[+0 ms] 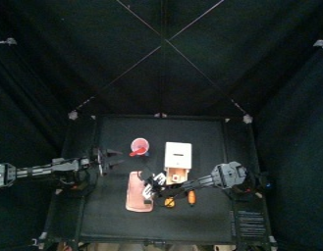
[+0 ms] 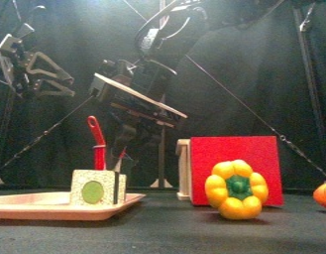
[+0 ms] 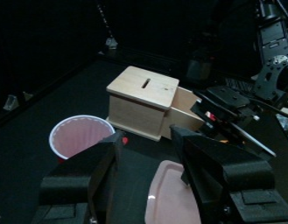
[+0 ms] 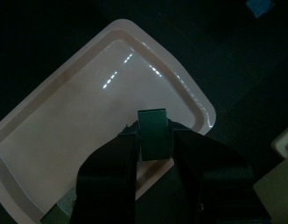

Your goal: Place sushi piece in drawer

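the right gripper [image 4: 154, 144] hangs above the flat pale pink plastic tray [image 4: 99, 105], jaws closed part way on a small dark green-edged block. judging from the wrist view, that block is the sushi piece [image 4: 153, 133], pinched by its sides so it can be carried clear of the tray. i can't make out its filling from there.

the front view complicates that: a square piece with a green ring on a pale face [image 2: 95, 188] sits on the tray's near edge [image 2: 20, 208], beside an upright red-handled tool [image 2: 96, 144]. whether that is a second sushi piece or something else i cannot tell.

the light wooden box with a slot in its top [image 3: 144, 98] stands near the table's middle, and its drawer [image 3: 187, 112] looks pulled out toward the right arm, which would suit a drop from above. the drawer's inside shows in the top view.

the left gripper [image 3: 152, 175] hovers back from the box, jaws spread wide and empty, resting out of the way near a round pink cup [image 3: 81, 137].

in front, a yellow bell pepper [image 2: 237, 189] and a flat red board [image 2: 236, 169] block the lower part of the box, and an orange thing [image 2: 323, 194] is cut off at the picture's edge.
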You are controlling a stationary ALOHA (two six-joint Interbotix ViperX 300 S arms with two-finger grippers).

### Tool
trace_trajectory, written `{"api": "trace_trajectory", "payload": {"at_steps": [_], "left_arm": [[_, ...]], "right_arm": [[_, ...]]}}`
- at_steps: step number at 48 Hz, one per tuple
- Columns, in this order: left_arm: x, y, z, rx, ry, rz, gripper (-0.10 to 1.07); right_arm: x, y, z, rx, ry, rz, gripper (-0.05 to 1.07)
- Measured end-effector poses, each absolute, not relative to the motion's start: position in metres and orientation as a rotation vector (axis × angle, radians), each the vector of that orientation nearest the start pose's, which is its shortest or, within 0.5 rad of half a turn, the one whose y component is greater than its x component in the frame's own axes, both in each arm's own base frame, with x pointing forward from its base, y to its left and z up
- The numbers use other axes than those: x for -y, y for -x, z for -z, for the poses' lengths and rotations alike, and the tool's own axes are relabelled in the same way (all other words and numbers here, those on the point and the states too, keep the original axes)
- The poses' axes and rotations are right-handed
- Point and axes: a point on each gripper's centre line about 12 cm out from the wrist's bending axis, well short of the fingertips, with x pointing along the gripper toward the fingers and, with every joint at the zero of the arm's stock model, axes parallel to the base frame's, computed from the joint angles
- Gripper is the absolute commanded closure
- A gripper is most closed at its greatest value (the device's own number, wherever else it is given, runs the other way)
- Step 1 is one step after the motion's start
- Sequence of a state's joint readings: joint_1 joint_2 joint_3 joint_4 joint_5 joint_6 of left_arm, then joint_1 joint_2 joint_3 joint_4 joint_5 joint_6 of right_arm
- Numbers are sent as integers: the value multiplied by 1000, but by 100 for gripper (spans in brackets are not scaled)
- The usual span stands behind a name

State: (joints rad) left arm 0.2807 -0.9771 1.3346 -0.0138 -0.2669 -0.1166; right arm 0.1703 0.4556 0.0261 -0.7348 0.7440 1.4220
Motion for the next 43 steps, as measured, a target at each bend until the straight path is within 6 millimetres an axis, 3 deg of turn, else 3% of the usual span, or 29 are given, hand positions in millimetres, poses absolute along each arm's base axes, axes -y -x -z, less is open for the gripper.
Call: {"api": "trace_trajectory", "payload": {"at_steps": [7, 19, 33, 43], "left_arm": [[-51, -176, -229, -71, 141, -290, 13], [-51, -176, -229, -72, 140, -290, 13], [-51, -176, -228, -73, 143, -290, 13], [-51, -176, -228, -72, 145, -290, 13]], "right_arm": [[-32, -503, -147, -807, -394, 658, 46], [-35, -490, -190, -699, -395, 699, 46], [-50, -435, -216, -570, -420, 813, 46], [-54, -386, -217, -485, -497, 878, 46]]}}
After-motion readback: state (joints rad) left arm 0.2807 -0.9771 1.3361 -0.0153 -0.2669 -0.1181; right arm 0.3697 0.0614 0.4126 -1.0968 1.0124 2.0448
